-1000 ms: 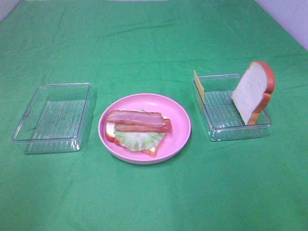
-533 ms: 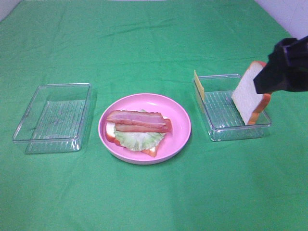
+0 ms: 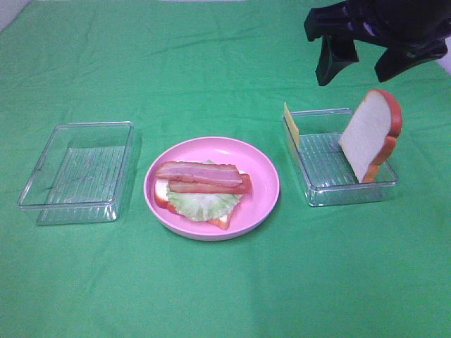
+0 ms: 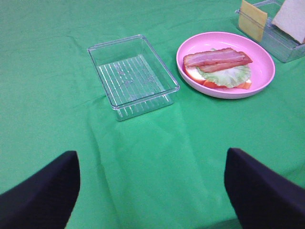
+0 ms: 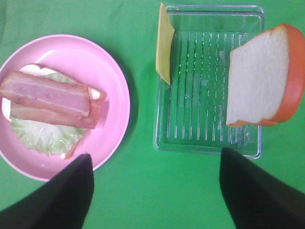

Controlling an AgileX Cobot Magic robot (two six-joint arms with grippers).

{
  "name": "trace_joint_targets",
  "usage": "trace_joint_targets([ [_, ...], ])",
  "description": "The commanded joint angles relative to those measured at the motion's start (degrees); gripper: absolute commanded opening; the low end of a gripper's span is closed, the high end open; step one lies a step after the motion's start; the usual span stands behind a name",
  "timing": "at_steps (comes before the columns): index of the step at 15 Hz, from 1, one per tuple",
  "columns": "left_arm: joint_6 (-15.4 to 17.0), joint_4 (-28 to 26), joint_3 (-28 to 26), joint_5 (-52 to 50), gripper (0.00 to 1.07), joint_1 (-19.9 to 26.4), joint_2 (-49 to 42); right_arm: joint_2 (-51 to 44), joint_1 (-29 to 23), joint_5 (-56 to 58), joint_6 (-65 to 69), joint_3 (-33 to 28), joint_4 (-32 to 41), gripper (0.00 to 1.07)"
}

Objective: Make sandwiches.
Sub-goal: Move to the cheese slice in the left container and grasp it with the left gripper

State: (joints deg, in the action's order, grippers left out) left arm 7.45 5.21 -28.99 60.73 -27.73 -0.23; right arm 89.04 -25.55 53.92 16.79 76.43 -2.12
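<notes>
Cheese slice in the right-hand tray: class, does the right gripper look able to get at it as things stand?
Probably yes. The right gripper hovers open, high up near the tray. The cheese slice leans on one wall, uncovered and apart from the bread slice.

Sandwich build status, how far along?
Done: bottom bread slice, lettuce and bacon strips are stacked on the pink plate. In hand: nothing; the right claw hangs open near the right-hand tray. Left: the cheese slice and second bread slice lean inside that tray, not yet placed.
</notes>
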Motion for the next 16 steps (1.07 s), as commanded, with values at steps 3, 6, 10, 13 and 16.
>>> trace_joint_targets([
  [3, -0.23, -0.29, 0.23, -0.57, 0.79, 0.0, -1.2, 12.43, 3.44, 6.53, -8.08, 12.61, 6.02, 0.64],
  [6, -0.23, -0.29, 0.23, -0.57, 0.79, 0.0, -1.49, 21.37, 3.95, 7.62, -9.05, 19.6, 6.76, 0.64],
  [10, -0.23, -0.29, 0.23, -0.57, 0.79, 0.0, -1.49, 33.29, 3.95, 9.91, -9.68, 28.48, 7.73, 0.64],
  [13, -0.17, -0.29, 0.23, -0.57, 0.79, 0.0, -1.49, 38.56, 3.95, 9.28, -10.6, 32.2, 7.62, 0.63],
  [16, -0.11, -0.29, 0.23, -0.57, 0.79, 0.0, -1.49, 41.6, 4.07, 7.79, -10.6, 33.58, 5.5, 0.6],
])
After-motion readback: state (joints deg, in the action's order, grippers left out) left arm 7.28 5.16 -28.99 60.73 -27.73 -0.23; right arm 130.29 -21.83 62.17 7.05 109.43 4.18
